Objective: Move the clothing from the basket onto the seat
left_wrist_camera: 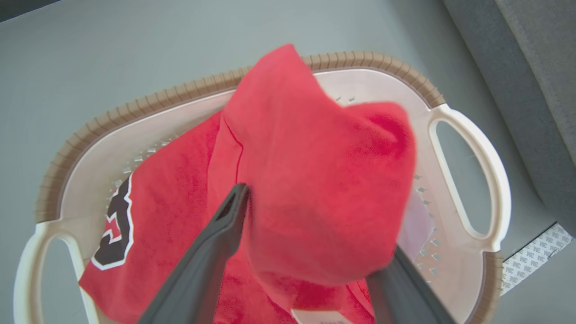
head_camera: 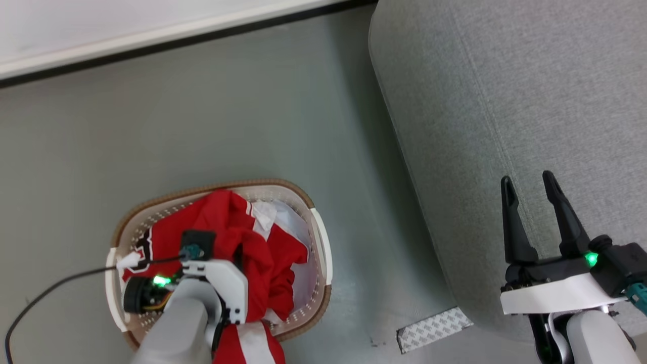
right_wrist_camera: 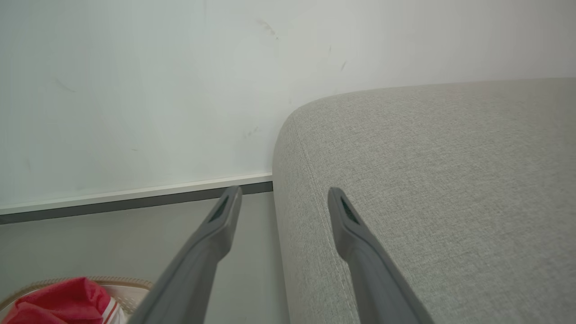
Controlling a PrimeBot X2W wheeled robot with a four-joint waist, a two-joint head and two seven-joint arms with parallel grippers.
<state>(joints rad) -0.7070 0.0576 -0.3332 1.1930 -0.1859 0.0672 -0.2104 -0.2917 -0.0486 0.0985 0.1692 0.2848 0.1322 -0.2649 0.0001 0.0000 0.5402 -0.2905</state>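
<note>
Grey floor — white wall behind; patterned strip flat on floor.

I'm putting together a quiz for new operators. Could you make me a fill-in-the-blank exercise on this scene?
1. The clothing lies in a cream basket with a ____ rim.
2. The left end effector has its fingers spread around a fold of ____ fabric.
3. The right end effector is held open over the grey ____.
Missing words: brown; red; seat.
</note>
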